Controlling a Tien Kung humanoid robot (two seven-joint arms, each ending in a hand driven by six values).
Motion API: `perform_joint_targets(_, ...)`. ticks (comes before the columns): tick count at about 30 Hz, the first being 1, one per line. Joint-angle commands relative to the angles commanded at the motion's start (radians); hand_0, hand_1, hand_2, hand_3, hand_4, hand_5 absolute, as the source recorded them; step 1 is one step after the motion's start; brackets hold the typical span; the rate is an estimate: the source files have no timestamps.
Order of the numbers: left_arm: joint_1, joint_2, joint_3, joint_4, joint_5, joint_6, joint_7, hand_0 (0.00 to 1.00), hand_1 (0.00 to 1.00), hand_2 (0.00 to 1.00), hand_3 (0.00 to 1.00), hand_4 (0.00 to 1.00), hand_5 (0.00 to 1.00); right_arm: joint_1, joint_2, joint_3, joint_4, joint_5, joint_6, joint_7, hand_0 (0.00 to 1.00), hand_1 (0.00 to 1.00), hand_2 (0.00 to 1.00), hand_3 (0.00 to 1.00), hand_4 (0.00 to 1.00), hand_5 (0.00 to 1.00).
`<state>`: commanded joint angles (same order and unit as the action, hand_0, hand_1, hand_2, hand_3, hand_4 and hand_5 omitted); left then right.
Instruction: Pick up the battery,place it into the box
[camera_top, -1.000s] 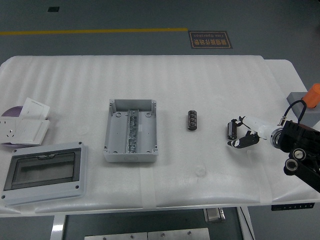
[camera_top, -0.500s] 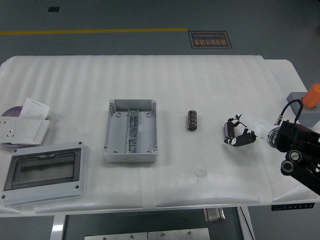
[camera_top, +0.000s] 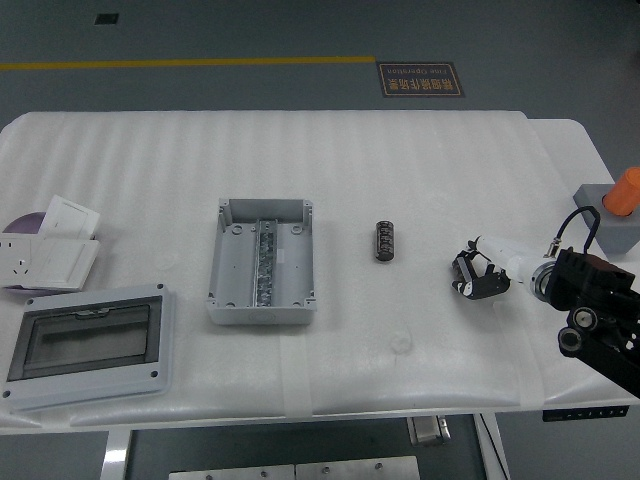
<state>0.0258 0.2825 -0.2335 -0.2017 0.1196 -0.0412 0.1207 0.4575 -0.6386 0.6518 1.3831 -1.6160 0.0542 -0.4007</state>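
Open grey junction box (camera_top: 261, 261) sits mid-table on the white foam-covered table (camera_top: 400, 170), w/ a metal terminal rail down its centre. Battery (camera_top: 384, 241) lies flat on the foam just right of the box, apart from it, untouched. R hand (camera_top: 482, 272) is further right of the box, beyond the battery and well clear of it; fingers curled in, nothing in them. Windowed cover (camera_top: 85, 344) lies left-front of the box; white socket plate (camera_top: 40, 258) left of it. Orange-capped grey block (camera_top: 620, 205) far right.
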Motion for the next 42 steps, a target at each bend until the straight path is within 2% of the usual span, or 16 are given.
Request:
perform_joint_targets(20,-0.001,-0.001,0.005,0.000,-0.001,0.000,0.000,0.623,0.647,0.521,0.551,0.619,0.342,0.004,-0.009,-0.002,0.000,0.019,-0.018,0.019,0.271,0.415,0.569,0.700,0.497,0.208)
perform_joint_targets(21,-0.001,-0.001,0.006,0.000,-0.002,-0.001,0.001,0.623,0.647,0.521,0.551,0.620,0.343,0.003,-0.009,0.001,0.001,0.020,-0.021,0.021,0.269,0.411,0.580,0.718,0.539,0.232)
perform_joint_targets(26,0.000,-0.001,0.008,0.001,-0.003,-0.001,0.001,0.623,0.647,0.521,0.551,0.620,0.343,0.000,-0.013,0.014,0.009,0.025,-0.030,0.026,0.269,0.411,0.580,0.718,0.539,0.232)
perform_joint_targets(27,0.000,-0.001,0.008,0.000,-0.003,0.000,0.001,0.622,0.647,0.522,0.551,0.627,0.352,0.000,-0.014,0.015,0.010,0.025,-0.031,0.026,0.275,0.414,0.671,0.849,0.728,0.387)
perform_joint_targets(32,-0.001,-0.001,0.009,0.000,-0.003,0.000,0.001,0.622,0.647,0.522,0.551,0.627,0.352,-0.001,-0.015,0.020,0.013,0.022,-0.030,0.023,0.275,0.414,0.671,0.849,0.728,0.387)
perform_joint_targets(33,-0.001,-0.001,0.010,0.000,-0.003,0.000,0.001,0.622,0.647,0.521,0.551,0.627,0.359,-0.002,-0.016,0.020,0.014,0.021,-0.030,0.022,0.272,0.411,0.707,0.880,0.779,0.451)
perform_joint_targets(36,-0.001,-0.001,0.012,0.000,-0.004,0.000,0.001,0.622,0.647,0.521,0.551,0.627,0.359,-0.006,-0.019,0.027,0.019,0.017,-0.026,0.019,0.272,0.411,0.707,0.880,0.779,0.451)
perform_joint_targets(42,-0.001,0.000,0.016,0.001,-0.006,0.000,0.000,0.622,0.647,0.522,0.552,0.627,0.362,-0.012,-0.035,0.050,0.048,-0.002,0.019,-0.001,0.271,0.411,0.715,0.889,0.795,0.473)
